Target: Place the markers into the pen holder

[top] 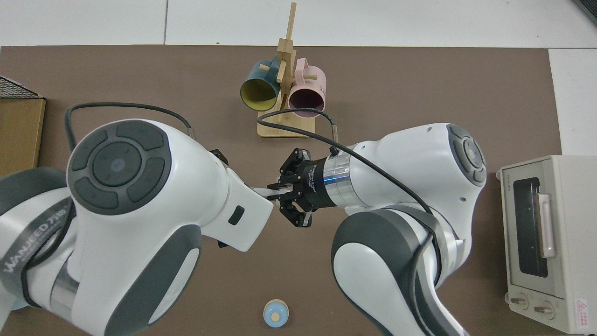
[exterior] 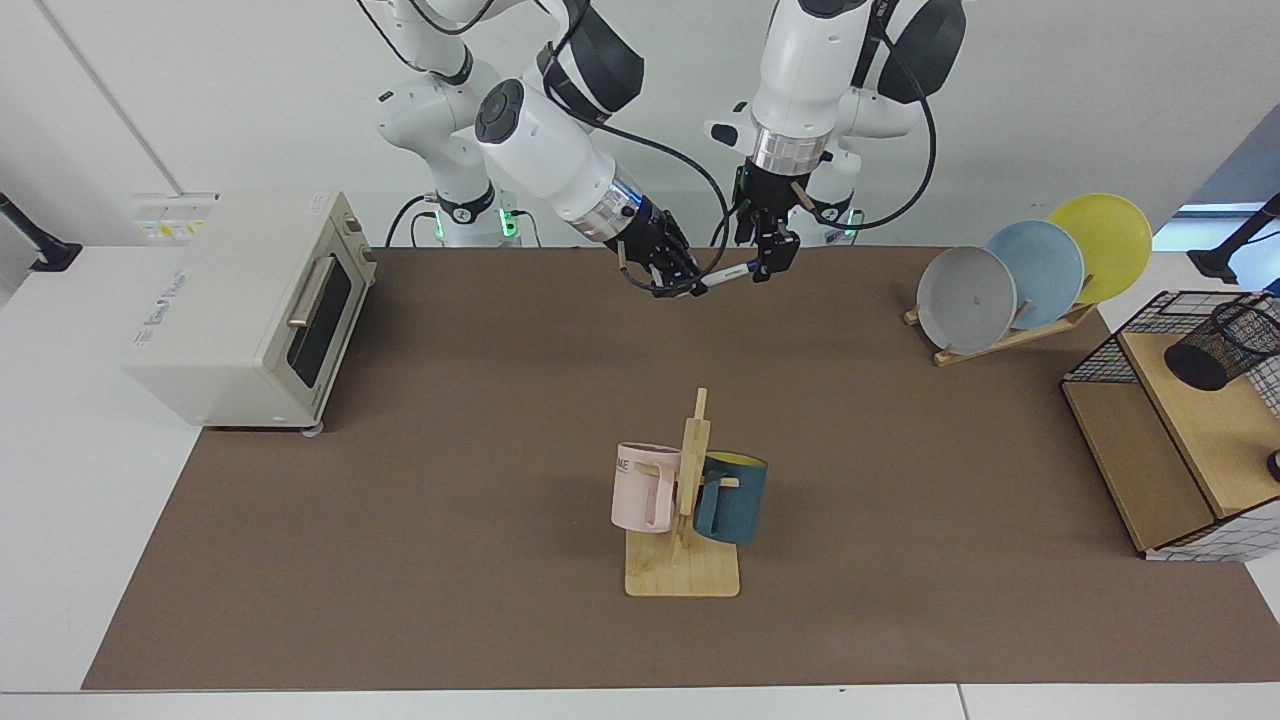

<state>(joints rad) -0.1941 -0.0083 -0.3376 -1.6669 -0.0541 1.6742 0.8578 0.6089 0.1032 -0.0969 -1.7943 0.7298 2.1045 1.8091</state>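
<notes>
Right end effector (exterior: pixel 668 278) grips the white barrel of the marker (exterior: pixel 727 273) above the far middle of the bench (exterior: pixel 450 520), fingers closed on it, the capped end pointing toward the left arm. Left end effector (exterior: pixel 768 258) hangs right at that capped end; whether its fingers have closed on the marker I cannot tell, since in the top view the left arm's wrist covers the tip and only a short piece of the barrel (top: pixel 261 190) shows beside the right end effector (top: pixel 285 193).

My reading is that a hand-over is in progress: the pen holder (exterior: pixel 1222 346) stands upright on the wooden shelf of the wire-grid basket (exterior: pixel 1100 352) at the far right, well apart from the marker and on the left arm's side. The next move calls for the left end effector to get a firm hold before the right one lets go, then a carry to the right.

A brown mat covers the bench. On it stand a toaster oven (exterior: pixel 255 310) at the left, a mug rack (exterior: pixel 686 510) with a pink and a blue mug near the middle, a plate rack (exterior: pixel 1030 275) with three plates, and a small blue knob-like object (top: pixel 275 313). Behind is a plain white wall.
</notes>
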